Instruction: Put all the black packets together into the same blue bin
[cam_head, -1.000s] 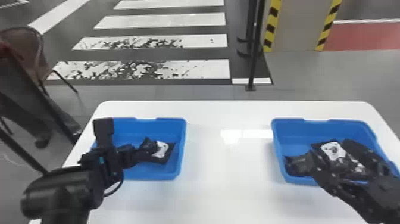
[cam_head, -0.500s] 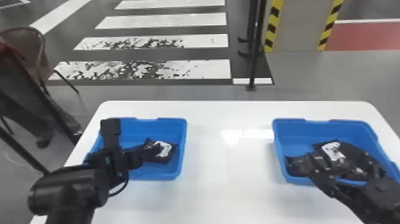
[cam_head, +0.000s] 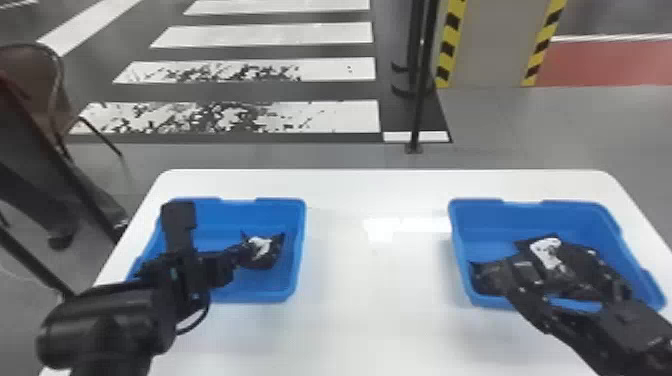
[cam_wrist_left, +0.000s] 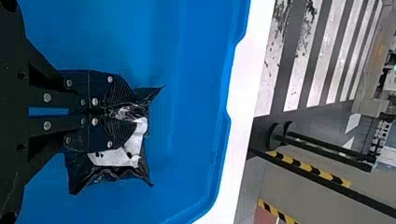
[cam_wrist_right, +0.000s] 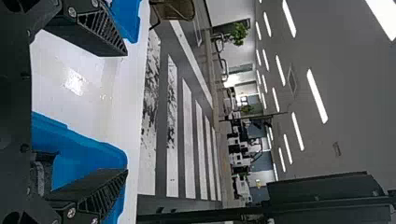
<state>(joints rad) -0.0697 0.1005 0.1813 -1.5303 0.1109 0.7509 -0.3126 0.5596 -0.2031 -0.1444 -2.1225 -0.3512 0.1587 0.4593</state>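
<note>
In the left blue bin, my left gripper is at a black packet with a white label. The left wrist view has the left gripper shut on this packet, pinching a crumpled fold; the label lies partly under one finger. Over the right blue bin stands my right gripper, open, above black packets, one with a white label; its arm covers part of them. In the right wrist view, the fingers of the right gripper stand wide apart.
Both bins stand on a white table, with a wide stretch of tabletop between them. Raised bin walls surround my left gripper. Beyond the table's far edge stand a black post and a chair on the floor.
My left gripper has moved right to the packet in the left bin and taken hold of it; the packet, flat before, is now bunched up with raised corners. The right arm has kept still.
</note>
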